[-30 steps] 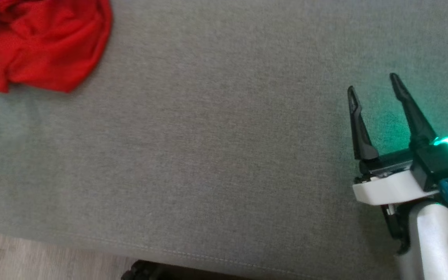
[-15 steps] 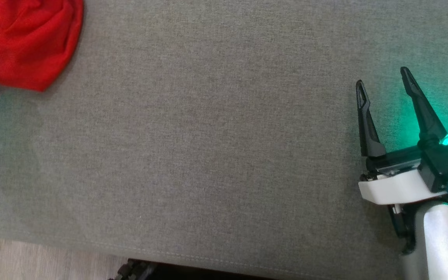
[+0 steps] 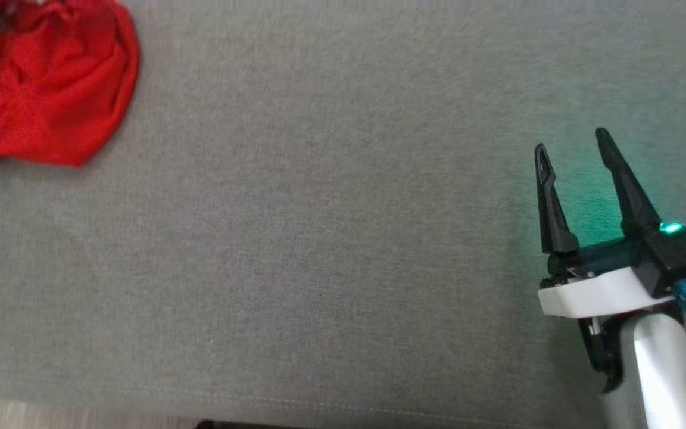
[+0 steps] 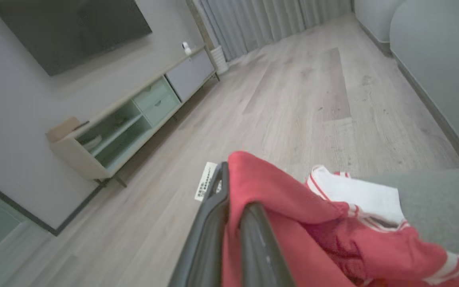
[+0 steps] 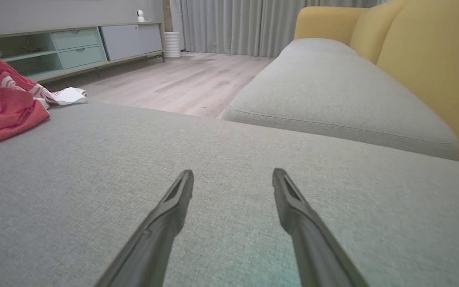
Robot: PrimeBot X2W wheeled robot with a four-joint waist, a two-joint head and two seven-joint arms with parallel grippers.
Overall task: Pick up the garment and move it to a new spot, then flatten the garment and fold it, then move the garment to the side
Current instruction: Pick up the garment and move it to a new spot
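Observation:
The garment [image 3: 45,89] is red with white striped trim and lies bunched at the far left of the grey cushion [image 3: 331,238]. In the left wrist view my left gripper [image 4: 235,187] is shut on a raised fold of the garment [image 4: 293,207], red cloth draped over its fingers. The right wrist view catches the garment [image 5: 2,107] at its left edge. My right gripper [image 3: 569,140] hovers open over bare cushion at the right, far from the cloth, with nothing between its fingers [image 5: 173,199].
The cushion's front seam [image 3: 319,405] runs along the bottom of the head view, wood floor [image 4: 293,99] beyond it. A second grey seat cushion [image 5: 333,91] with yellow backrest [image 5: 432,59] stands ahead of the right gripper. A low TV cabinet [image 4: 134,115] lines the wall.
The head camera has shifted, so the whole scene has slid. The garment's bunched shape has changed and drawn upward as my left gripper shut on it. The right gripper stays open.

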